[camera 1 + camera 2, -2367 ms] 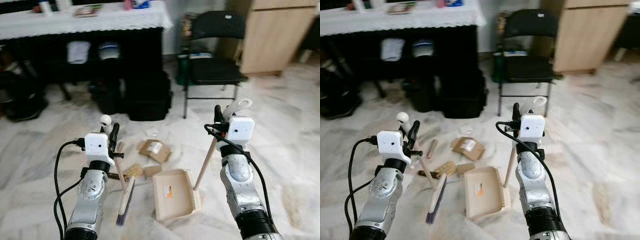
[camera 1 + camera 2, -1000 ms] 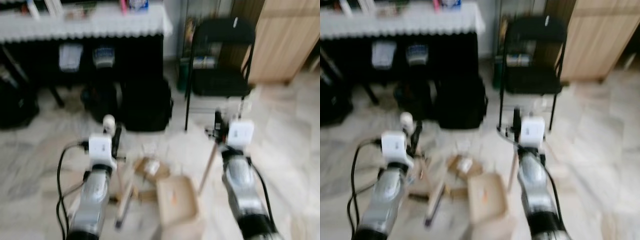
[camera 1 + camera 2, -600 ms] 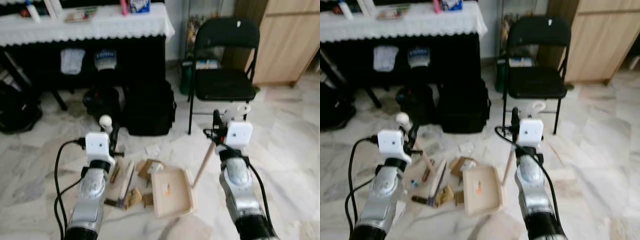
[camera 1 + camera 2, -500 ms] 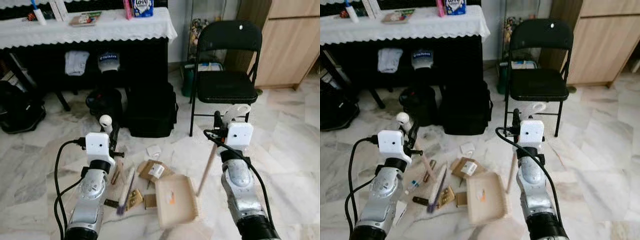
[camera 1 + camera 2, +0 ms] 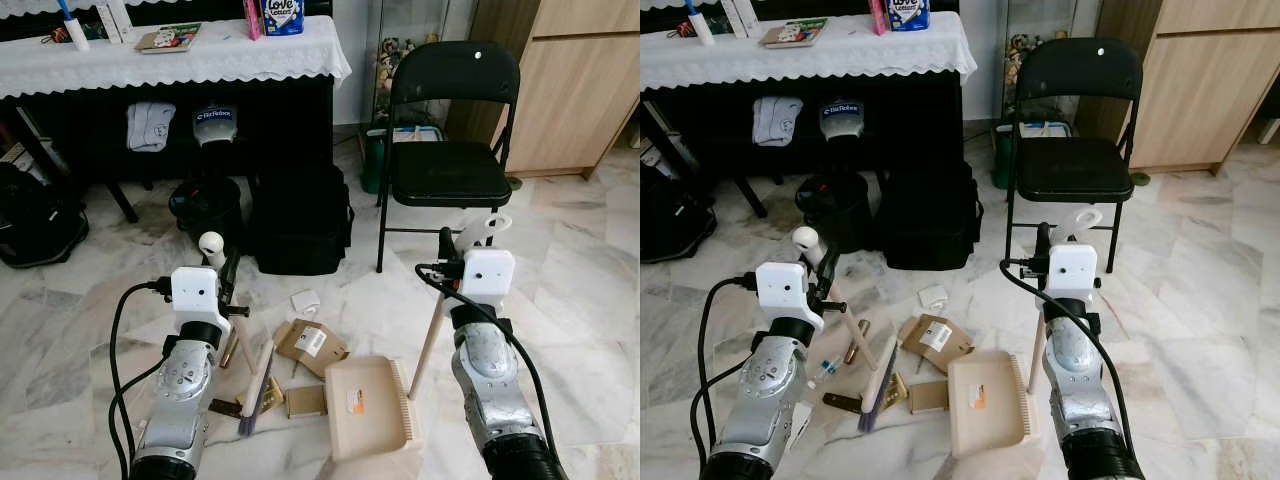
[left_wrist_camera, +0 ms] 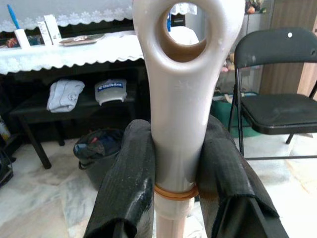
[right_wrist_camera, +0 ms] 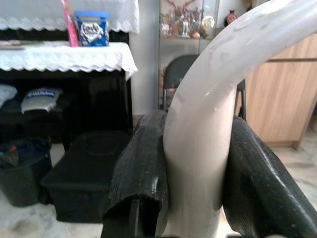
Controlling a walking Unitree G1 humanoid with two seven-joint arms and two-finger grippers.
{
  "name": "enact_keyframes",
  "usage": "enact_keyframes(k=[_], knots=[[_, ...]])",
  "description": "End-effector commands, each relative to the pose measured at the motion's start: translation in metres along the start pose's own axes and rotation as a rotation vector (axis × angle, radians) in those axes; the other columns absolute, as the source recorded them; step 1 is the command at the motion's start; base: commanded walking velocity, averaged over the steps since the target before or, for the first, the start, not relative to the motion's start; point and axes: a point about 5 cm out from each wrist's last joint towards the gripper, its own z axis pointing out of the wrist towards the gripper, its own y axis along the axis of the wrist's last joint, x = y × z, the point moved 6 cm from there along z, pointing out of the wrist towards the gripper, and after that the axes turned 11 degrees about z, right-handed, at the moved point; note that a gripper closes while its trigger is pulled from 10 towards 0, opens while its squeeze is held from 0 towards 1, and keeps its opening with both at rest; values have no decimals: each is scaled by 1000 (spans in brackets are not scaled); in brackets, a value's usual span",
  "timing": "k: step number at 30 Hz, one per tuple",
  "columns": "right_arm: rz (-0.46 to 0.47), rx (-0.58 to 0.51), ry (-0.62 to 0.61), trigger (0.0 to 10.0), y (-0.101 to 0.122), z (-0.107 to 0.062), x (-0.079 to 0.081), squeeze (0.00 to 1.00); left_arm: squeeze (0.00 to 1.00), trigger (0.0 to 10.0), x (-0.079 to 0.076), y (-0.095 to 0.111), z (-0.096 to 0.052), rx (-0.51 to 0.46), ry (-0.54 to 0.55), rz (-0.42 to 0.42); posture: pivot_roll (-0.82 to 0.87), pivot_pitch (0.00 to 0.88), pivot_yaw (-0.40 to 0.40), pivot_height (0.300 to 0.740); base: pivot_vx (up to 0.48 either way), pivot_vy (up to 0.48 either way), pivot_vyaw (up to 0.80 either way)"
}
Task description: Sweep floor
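Left gripper (image 6: pixel 176 163) clamped on the pale grey looped handle top of the broom (image 5: pixel 258 378); the broom's wooden shaft slants down to a beige head with dark bristles resting on the marble floor (image 5: pixel 590 300). Right gripper (image 7: pixel 195 163) closed around the curved grey grip of the dustpan (image 5: pixel 368 405), a beige tray with a comb edge, lying flat on the floor on a wooden pole.

Litter lies between broom and dustpan: a brown packet (image 5: pixel 312 342) with a white label, a white scrap (image 5: pixel 304 302), a small cardboard piece (image 5: pixel 305 401), a brown tube (image 5: pixel 231 349). Beyond stand a black bag (image 5: pixel 300 218), a black folding chair (image 5: pixel 448 150), a table (image 5: pixel 180 55) with a lace cloth, and a wooden cabinet (image 5: pixel 575 85).

Compared with half a second ago, the dustpan sits slightly further right and the whole scene stays at about the same height.
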Motion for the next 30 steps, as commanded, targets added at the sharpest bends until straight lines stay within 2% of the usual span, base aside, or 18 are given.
enact_keyframes(k=[1, 5, 12, 16, 23, 30], knots=[[-16, -14, -5, 10000, 1, -1, -4, 0, 0, 10000, 5, 10, 1, -34, 1, 23, 23, 102, 73, 740, 0, 0, 0], [-39, 15, -25, 10000, -9, -4, -14, 0, 0, 10000, 6, 8, -2, -25, 0, 30, 29, 110, 76, 740, 0, 0, 0], [-52, 44, -44, 10000, -15, -1, -14, 0, 0, 10000, 9, 7, -2, -22, 5, 38, 39, 115, 77, 740, 0, 0, 0], [-12, 63, -62, 10000, -16, 2, -5, 0, 0, 10000, 9, 8, 0, -22, 5, 39, 37, 116, 78, 740, 0, 0, 0], [39, 144, -99, 10000, -28, -1, -6, 0, 0, 10000, 9, 9, 1, -25, 4, 38, 32, 109, 77, 740, 0, 0, 0], [45, 158, -98, 10000, -25, 1, -7, 0, 0, 10000, 6, 10, 3, -28, 0, 31, 26, 102, 75, 740, 0, 0, 0]])
